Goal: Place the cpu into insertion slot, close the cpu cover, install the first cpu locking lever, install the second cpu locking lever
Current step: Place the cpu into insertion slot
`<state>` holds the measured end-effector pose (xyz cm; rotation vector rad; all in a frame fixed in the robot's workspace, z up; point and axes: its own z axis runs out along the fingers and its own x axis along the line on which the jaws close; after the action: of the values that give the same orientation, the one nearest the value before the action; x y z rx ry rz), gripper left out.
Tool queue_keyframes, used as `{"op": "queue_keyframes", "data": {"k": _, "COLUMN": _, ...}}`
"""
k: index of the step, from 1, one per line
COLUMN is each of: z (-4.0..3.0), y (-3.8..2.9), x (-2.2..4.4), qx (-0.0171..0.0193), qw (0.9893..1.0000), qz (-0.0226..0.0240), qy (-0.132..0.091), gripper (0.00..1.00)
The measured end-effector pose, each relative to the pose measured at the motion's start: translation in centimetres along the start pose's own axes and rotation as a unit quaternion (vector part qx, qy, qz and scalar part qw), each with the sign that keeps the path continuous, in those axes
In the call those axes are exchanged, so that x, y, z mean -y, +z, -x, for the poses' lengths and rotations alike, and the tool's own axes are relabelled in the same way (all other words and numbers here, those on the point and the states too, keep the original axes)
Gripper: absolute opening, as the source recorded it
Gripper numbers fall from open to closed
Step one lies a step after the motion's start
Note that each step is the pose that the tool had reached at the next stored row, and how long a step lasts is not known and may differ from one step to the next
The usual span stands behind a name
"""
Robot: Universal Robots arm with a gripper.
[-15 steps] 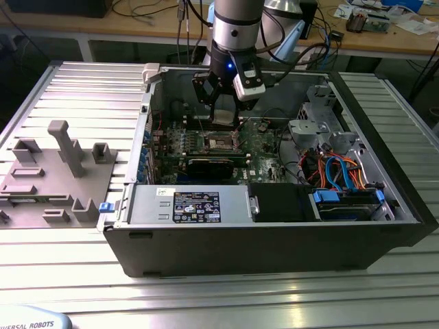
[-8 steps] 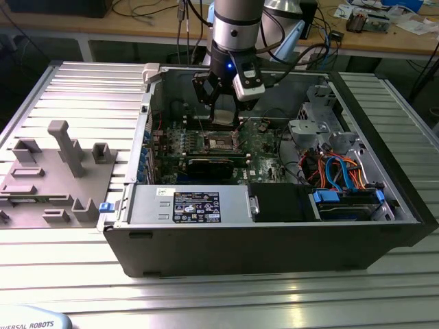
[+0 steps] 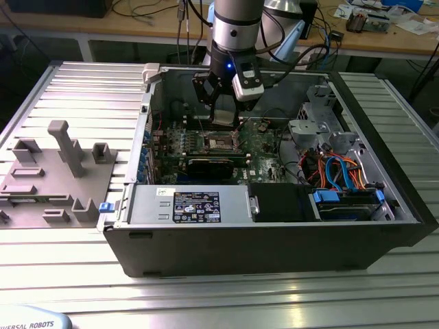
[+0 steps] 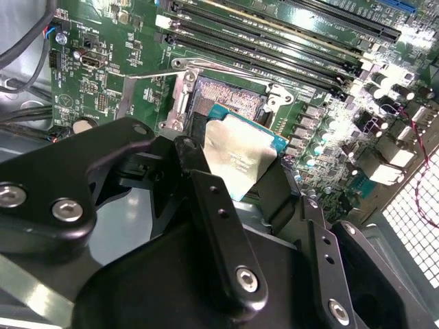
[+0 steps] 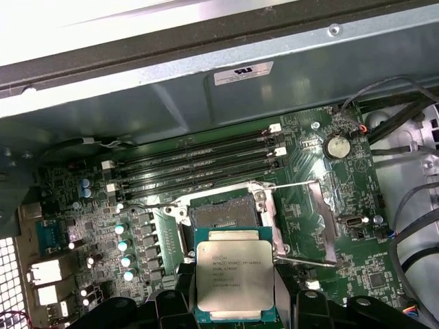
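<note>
**Gripper [image 3: 224, 122] clamped on the cpu [image 5: 235, 279], poised at the open insertion slot [image 5: 221, 221].**
You see the fingers [image 4: 206, 205] closed on two opposite edges of the chip. It lies flat, metal top up, in the air above the slot, not yet seated. The slot holds nothing. The cpu cover [image 5: 328, 226] lies swung open beside the slot, and the locking levers [image 5: 295, 185] appear unlatched. All sits inside the computer case [image 3: 274, 257].

Part of the cpu [image 4: 240, 151] hidden behind the claw [image 4: 235, 164], second wrist view
</note>
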<state>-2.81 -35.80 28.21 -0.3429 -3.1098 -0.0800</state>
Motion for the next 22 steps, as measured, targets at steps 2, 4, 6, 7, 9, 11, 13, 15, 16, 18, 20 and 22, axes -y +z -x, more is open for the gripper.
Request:
{"op": "queue_keyframes", "data": {"k": 2, "z": 0.0, "y": 0.0, "x": 0.0, "qx": 0.0001, "qw": 1.0, "qz": 0.0, "qy": 0.001, "gripper": 0.54}}
{"op": "queue_keyframes", "data": {"k": 4, "z": 0.0, "y": 0.01, "x": 0.0, "qx": 0.0002, "qw": 1.0, "qz": 0.0, "qy": 0.003, "gripper": 0.54}}
{"op": "queue_keyframes", "data": {"k": 6, "z": 0.0, "y": 0.01, "x": 0.0, "qx": 0.0004, "qw": 1.0, "qz": 0.0001, "qy": 0.008, "gripper": 0.54}}
{"op": "queue_keyframes", "data": {"k": 7, "z": 0.0, "y": 0.01, "x": 0.0, "qx": 0.0005, "qw": 1.0, "qz": 0.0002, "qy": 0.009, "gripper": 0.54}}
{"op": "queue_keyframes", "data": {"k": 9, "z": 0.0, "y": 0.01, "x": 0.0, "qx": 0.0006, "qw": 0.9999, "qz": 0.0002, "qy": 0.012, "gripper": 0.54}}
{"op": "queue_keyframes", "data": {"k": 11, "z": 0.0, "y": 0.01, "x": 0.0, "qx": 0.0007, "qw": 0.9999, "qz": 0.0002, "qy": 0.014, "gripper": 0.54}}
{"op": "queue_keyframes", "data": {"k": 13, "z": 0.0, "y": 0.02, "x": 0.0, "qx": 0.0008, "qw": 0.9999, "qz": 0.0002, "qy": 0.016, "gripper": 0.54}}
{"op": "queue_keyframes", "data": {"k": 15, "z": 0.0, "y": 0.02, "x": 0.0, "qx": 0.001, "qw": 0.9998, "qz": 0.0003, "qy": 0.019, "gripper": 0.54}}
{"op": "queue_keyframes", "data": {"k": 16, "z": 0.0, "y": 0.03, "x": 0.0, "qx": 0.001, "qw": 0.9998, "qz": 0.0003, "qy": 0.02, "gripper": 0.54}}
{"op": "queue_keyframes", "data": {"k": 18, "z": 0.0, "y": 0.03, "x": 0.0, "qx": 0.0011, "qw": 0.9998, "qz": 0.0004, "qy": 0.022, "gripper": 0.54}}
{"op": "queue_keyframes", "data": {"k": 20, "z": 0.0, "y": 0.03, "x": 0.0, "qx": 0.0012, "qw": 0.9997, "qz": 0.0004, "qy": 0.025, "gripper": 0.54}}
{"op": "queue_keyframes", "data": {"k": 22, "z": 0.0, "y": 0.03, "x": 0.0, "qx": 0.0013, "qw": 0.9996, "qz": 0.0005, "qy": 0.027, "gripper": 0.54}}
